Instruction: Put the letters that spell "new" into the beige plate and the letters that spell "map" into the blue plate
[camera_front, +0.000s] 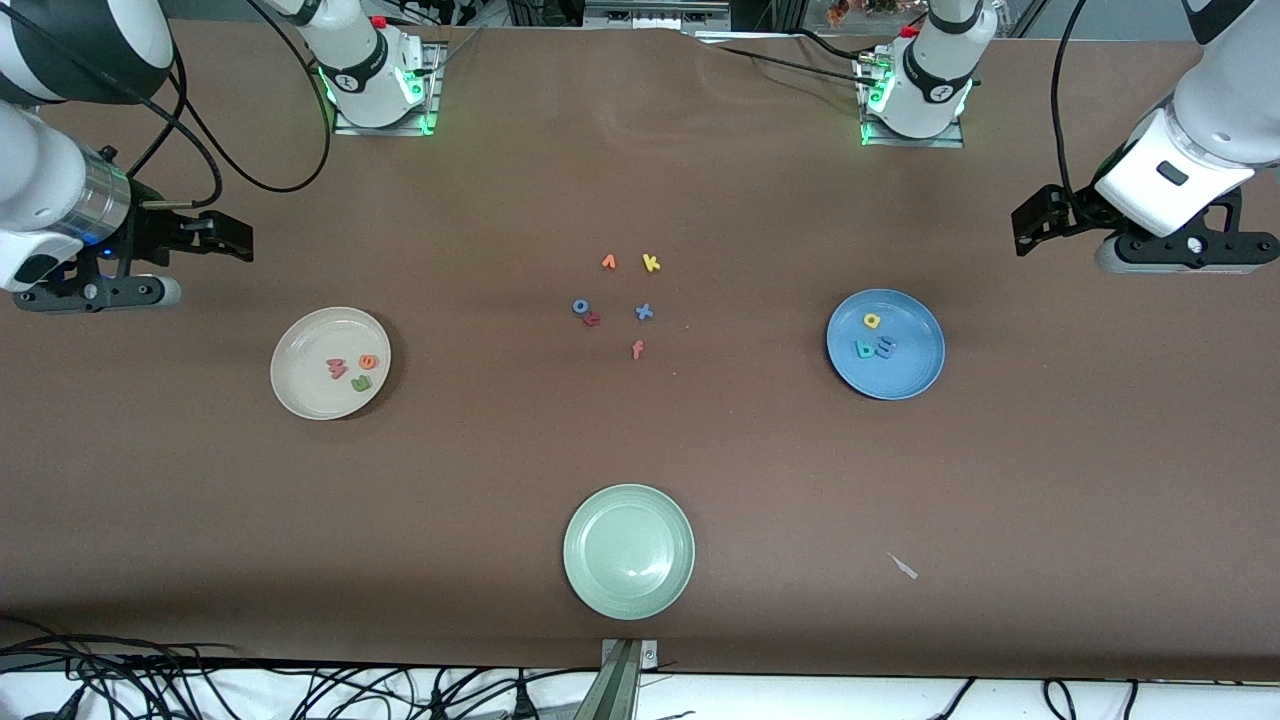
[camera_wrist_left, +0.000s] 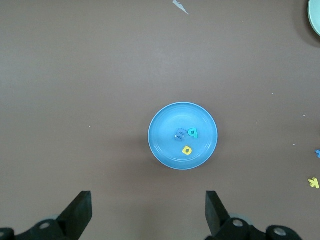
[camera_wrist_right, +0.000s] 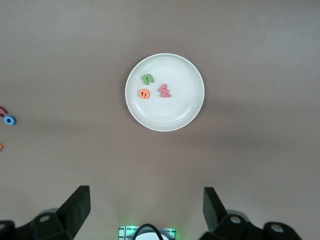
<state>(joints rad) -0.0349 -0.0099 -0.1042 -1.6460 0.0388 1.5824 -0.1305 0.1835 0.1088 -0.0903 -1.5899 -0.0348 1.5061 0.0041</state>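
The beige plate (camera_front: 330, 363) holds n, e, w toward the right arm's end; the blue plate (camera_front: 886, 344) holds m, a, p; both pincers, left (camera_wrist_left: 148, 212) and right (camera_wrist_right: 146, 207), hang spread over bare bench (camera_front: 1000, 520) near its ends.

Brown table (camera_front: 640, 620) with black cables (camera_front: 300, 690) along its edge.
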